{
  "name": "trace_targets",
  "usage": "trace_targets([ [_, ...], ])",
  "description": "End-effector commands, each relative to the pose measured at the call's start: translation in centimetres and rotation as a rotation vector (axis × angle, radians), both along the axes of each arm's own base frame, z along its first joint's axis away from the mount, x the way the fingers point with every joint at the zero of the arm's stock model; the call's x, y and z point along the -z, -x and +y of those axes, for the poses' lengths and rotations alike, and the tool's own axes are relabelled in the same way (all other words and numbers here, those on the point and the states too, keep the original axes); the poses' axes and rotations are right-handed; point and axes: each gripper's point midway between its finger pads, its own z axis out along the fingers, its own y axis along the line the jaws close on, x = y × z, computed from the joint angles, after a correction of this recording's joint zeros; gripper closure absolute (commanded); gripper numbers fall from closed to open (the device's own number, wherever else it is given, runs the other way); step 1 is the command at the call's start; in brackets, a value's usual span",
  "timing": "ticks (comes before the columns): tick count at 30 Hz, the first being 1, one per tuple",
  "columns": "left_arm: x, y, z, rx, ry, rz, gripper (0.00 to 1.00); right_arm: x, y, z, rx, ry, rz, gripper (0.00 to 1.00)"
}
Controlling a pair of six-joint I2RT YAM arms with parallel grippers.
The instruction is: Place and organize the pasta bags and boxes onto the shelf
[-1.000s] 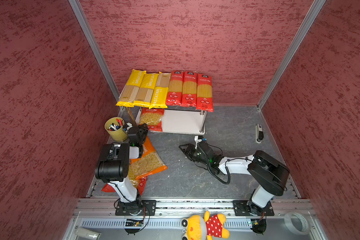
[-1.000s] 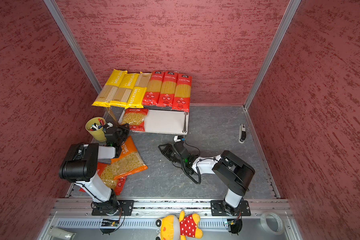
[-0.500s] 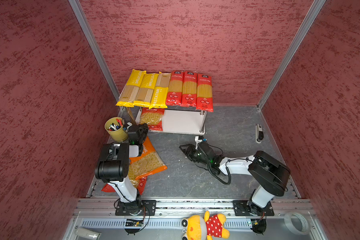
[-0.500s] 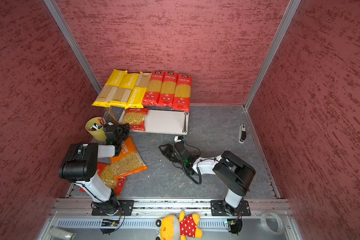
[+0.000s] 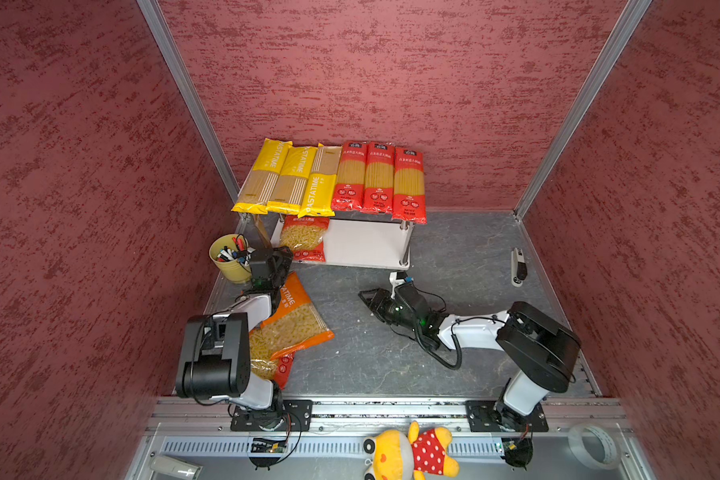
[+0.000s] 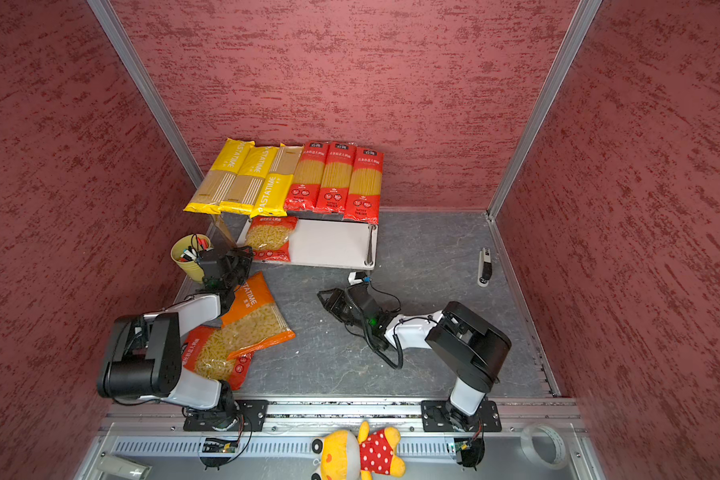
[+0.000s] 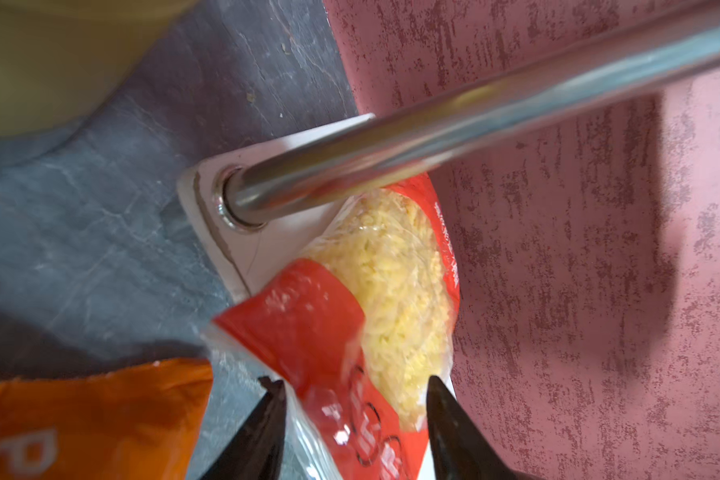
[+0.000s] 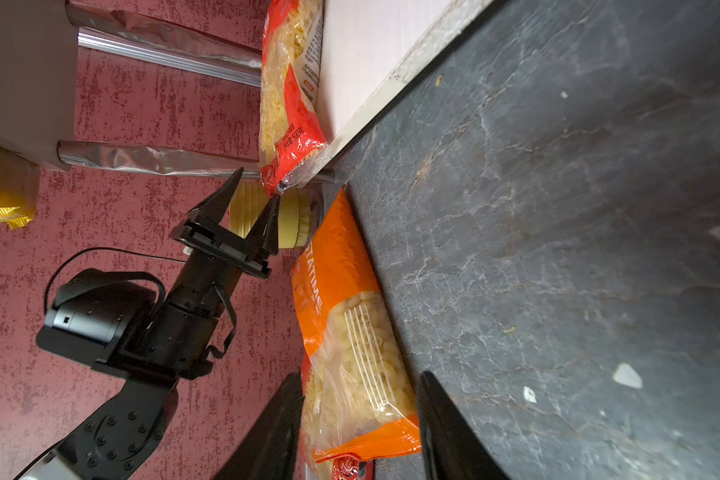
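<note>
Red film with a clear window marks the short-pasta bag (image 5: 304, 240) lying flat at the left end of the lower board of the small white two-tier shelf (image 5: 366, 247), close beside a chrome corner post (image 7: 433, 124). Its near end reaches the board's front edge. The left hand (image 7: 352, 386) stands at that end with jaws spread. The bag's sealed end lies between the black fingers (image 7: 265, 428) but, as far as the wrist view shows, is not pinched. This is judged the release step of a placement, or the start of a nudge. Bare board to the bag's right leaves room for what remains.

On the upper board three long yellow spaghetti packs (image 5: 292, 178) and three long red spaghetti packs (image 5: 377, 178) lie side by side, sorted by colour. They overhang the front edge, being longer than the board is deep.

Two bags are not yet shelved. An orange-and-clear macaroni bag (image 5: 294, 320) on the grey worktop (image 5: 391, 365) lies over a second red short-pasta bag (image 6: 202, 353), both partly under the left arm. The upper one will likely have to go first.

The right hand (image 5: 364, 300) hangs low over the worktop, empty, jaws apart. It points toward the macaroni bag from well apart, probably to stay clear of the left arm. A yellow pen cup (image 5: 227, 266) just beside the left hand is a collision risk on withdrawal.
</note>
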Motion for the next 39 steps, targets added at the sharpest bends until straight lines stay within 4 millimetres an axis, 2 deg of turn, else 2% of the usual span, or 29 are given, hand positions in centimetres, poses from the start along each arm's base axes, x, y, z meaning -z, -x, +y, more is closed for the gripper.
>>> trace_targets([
  [1,1.1,2.0,-0.1,-0.005,-0.028,0.089,0.45,-1.1,-1.0,0.1,-0.009,0.089,-0.085,0.57],
  [6,0.3,4.8,-0.8,0.031,-0.062,0.112,0.44,-0.6,-0.3,1.3,-0.175,0.294,-0.177,0.59],
  [12,-2.4,8.1,-2.8,0.167,-0.240,0.108,0.43,1.0,2.0,4.4,-0.422,0.475,-0.227,0.56],
  [15,-3.1,9.6,-3.5,0.283,-0.336,0.131,0.42,2.1,4.0,7.1,-0.549,0.480,-0.235,0.52],
  [18,-3.6,11.1,-3.8,0.365,-0.418,0.167,0.42,2.9,5.1,9.4,-0.643,0.494,-0.236,0.48],
  [23,-3.7,13.4,-3.5,0.404,-0.421,0.188,0.42,5.1,5.0,11.5,-0.726,0.523,-0.214,0.41],
  [28,-3.3,14.3,-3.4,0.395,-0.352,0.175,0.42,6.7,5.8,14.0,-0.818,0.539,-0.203,0.38],
  [30,-3.3,14.3,-3.3,0.394,-0.346,0.177,0.42,7.2,5.9,14.5,-0.835,0.544,-0.199,0.41],
  [33,-3.7,14.2,-3.3,0.396,-0.345,0.171,0.42,7.7,5.7,14.5,-0.829,0.562,-0.195,0.51],
  [39,-4.0,14.2,-3.4,0.400,-0.345,0.163,0.42,6.6,5.0,13.4,-0.784,0.596,-0.246,0.82],
])
